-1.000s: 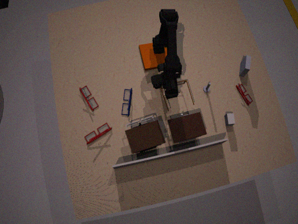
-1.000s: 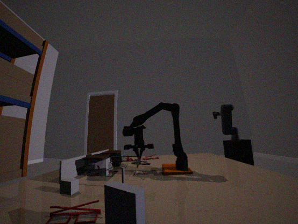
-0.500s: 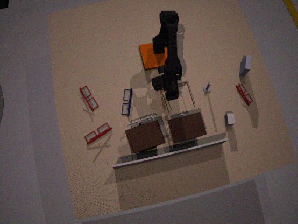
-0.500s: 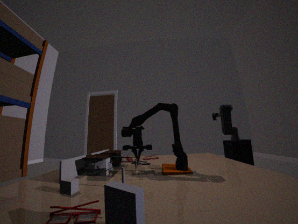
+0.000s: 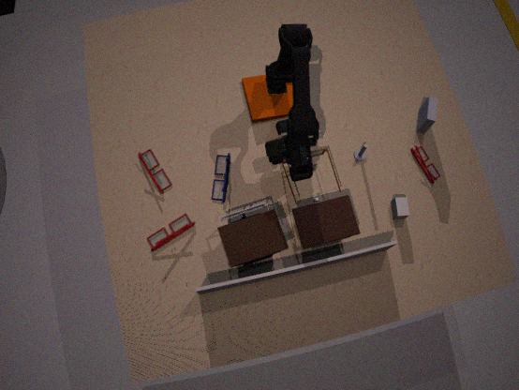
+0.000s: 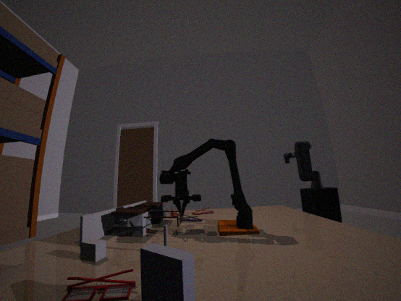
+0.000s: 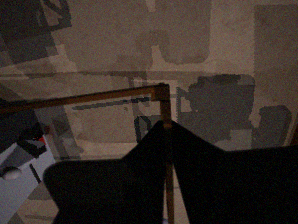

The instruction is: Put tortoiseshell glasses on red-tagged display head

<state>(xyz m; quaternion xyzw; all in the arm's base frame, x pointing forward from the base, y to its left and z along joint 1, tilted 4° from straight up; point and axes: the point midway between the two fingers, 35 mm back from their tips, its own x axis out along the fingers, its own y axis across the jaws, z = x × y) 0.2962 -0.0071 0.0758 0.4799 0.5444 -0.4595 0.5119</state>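
The gripper grasps the thin brown tortoiseshell glasses. Their temples point toward the brown-topped, red-tagged white display head (just beyond their tips).

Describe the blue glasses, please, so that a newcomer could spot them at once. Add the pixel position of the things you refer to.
Find the orange base plate (image 5: 262, 105) (image 6: 229, 232) under the arm, then look in the top view between it and the two brown-topped heads (image 5: 253, 238) (image 5: 326, 221). Slightly to the left lie the blue glasses (image 5: 228, 175), lenses side by side. Their blue frame sets them apart from the red glasses (image 5: 155, 172) (image 5: 170, 232) further left.
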